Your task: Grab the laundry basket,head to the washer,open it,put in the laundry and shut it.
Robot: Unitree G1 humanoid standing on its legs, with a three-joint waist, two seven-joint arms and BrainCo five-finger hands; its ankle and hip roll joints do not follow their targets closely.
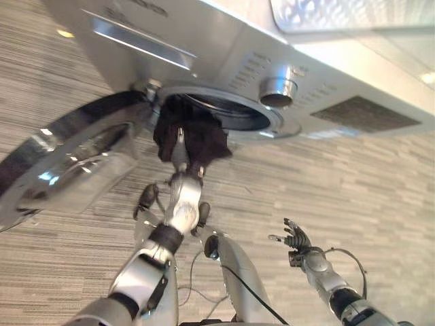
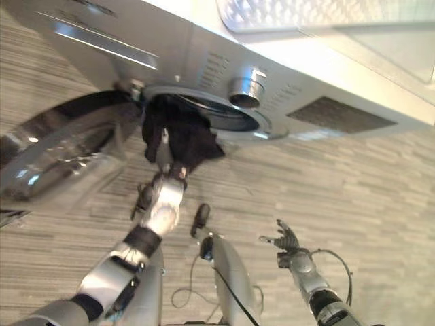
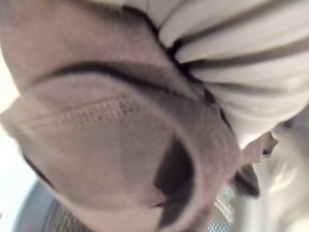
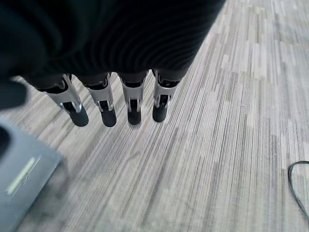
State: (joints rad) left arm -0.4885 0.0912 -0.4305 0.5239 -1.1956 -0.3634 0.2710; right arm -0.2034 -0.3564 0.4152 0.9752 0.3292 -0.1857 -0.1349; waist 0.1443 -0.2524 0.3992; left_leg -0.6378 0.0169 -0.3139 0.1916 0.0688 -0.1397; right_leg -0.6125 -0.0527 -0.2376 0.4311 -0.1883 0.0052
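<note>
The silver front-loading washing machine [image 1: 204,47] fills the upper frame, its round glass-and-chrome door [image 1: 64,159] swung wide to the left, evidently to leave the drum mouth free for loading. A dark, crumpled cloth garment [image 1: 190,139] hangs at the lower left rim of that opening, half in and half out. The left hand [image 1: 182,193] reaches up from lower centre into the cloth; its fingers are closed there, gripping the fabric. The right hand [image 2: 284,239], lower right, hangs idle over the grey striped floor [image 4: 231,145], fingers straight and released.
</note>
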